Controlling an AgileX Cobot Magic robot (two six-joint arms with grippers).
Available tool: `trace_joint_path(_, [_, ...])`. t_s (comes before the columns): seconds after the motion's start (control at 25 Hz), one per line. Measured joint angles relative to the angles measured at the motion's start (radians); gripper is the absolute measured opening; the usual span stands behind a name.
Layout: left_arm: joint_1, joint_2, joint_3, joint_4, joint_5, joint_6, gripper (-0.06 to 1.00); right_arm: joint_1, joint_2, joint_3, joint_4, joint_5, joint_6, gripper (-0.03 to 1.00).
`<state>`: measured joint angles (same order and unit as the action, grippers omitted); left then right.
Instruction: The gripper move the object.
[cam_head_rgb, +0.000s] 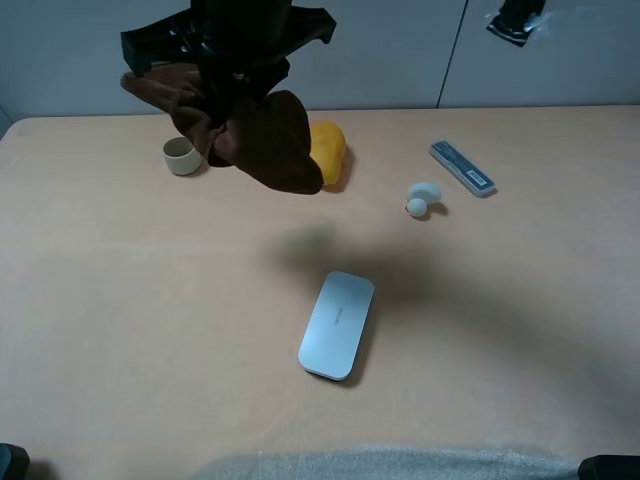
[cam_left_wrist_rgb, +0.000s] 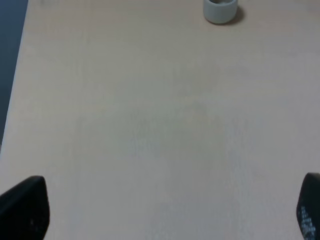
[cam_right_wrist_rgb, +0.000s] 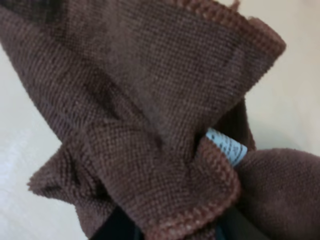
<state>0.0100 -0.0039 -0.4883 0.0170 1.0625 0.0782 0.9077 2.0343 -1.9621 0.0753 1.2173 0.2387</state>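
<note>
As the right gripper holds one brown cloth (bunched), one cup stands.

right gripper raised high, reaching across to the left side, jaws clamped on cloth. left gripper over table, fingers spread wide apart.

Cloth above table, case in front
</note>
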Motion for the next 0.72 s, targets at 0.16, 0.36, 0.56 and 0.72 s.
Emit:
trace_joint_path(0.16, [0.0,0.0,0.0,0.0,0.0,0.0,0.99,0.029,0.065,-0.093,0.001,0.0,0.0,0.13])
trace_joint_path(0.36, [0.0,0.0,0.0,0.0,0.0,0.0,0.99,0.05,0.145,-0.209,0.02,0.001,-0.005,0.13])
trace_joint_path(0.56, [0.0,0.0,0.0,0.0,0.0,0.0,0.99,0.054,0.22,-0.318,0.051,0.001,-0.019,0.13])
trace_joint_path(0.72, [0.0,0.0,0.0,0.0,0.0,0.0,0.99,0.054,0.282,-0.401,0.068,0.002,-0.034,0.13])
